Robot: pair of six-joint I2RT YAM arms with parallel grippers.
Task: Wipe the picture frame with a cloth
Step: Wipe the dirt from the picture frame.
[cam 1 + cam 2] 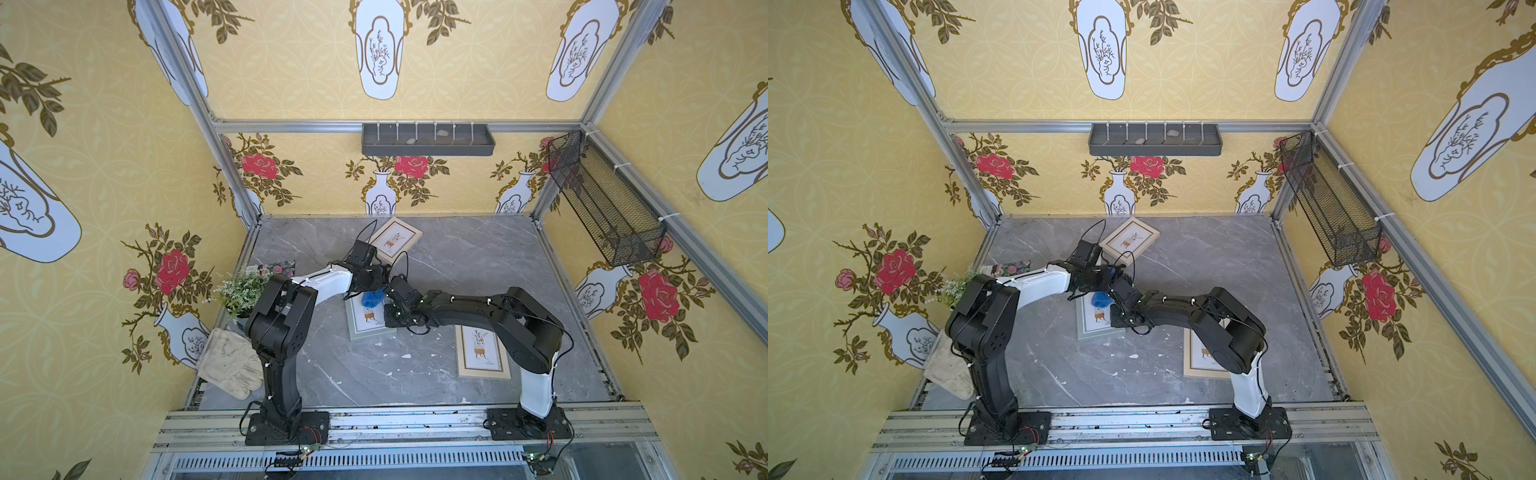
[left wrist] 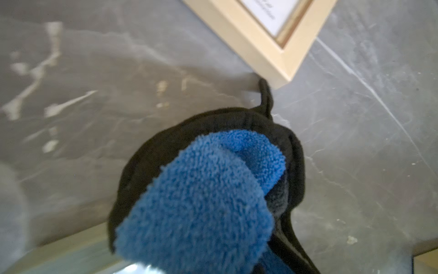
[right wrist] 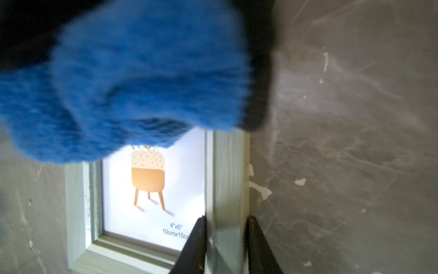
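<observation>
I am clenching my left gripper (image 1: 371, 286) on a bunched fold of the cloth (image 2: 201, 201), so that the blue plush is hanging below the jaws as a soft wad. The black trim and its little loop are trailing off behind, away from the working face. I am carrying it that way because, as I judge it, a wad pushes dust better than a flat sheet and spares the glass from my fingers. The cloth is hovering over the far half of the picture frame (image 3: 151, 197), covering the top of the print; whether it is pressing on the glass I cannot tell. My right gripper (image 3: 227, 239) is grasping the frame's side rail near its lower corner, one finger inside at the glass edge and the other outside, down by the table (image 1: 353, 374). I am pinning it there, I think, so the frame is not sliding across the smooth marble when the wiping begins, and gripping so low that the rest of the face is lying free for the cloth
</observation>
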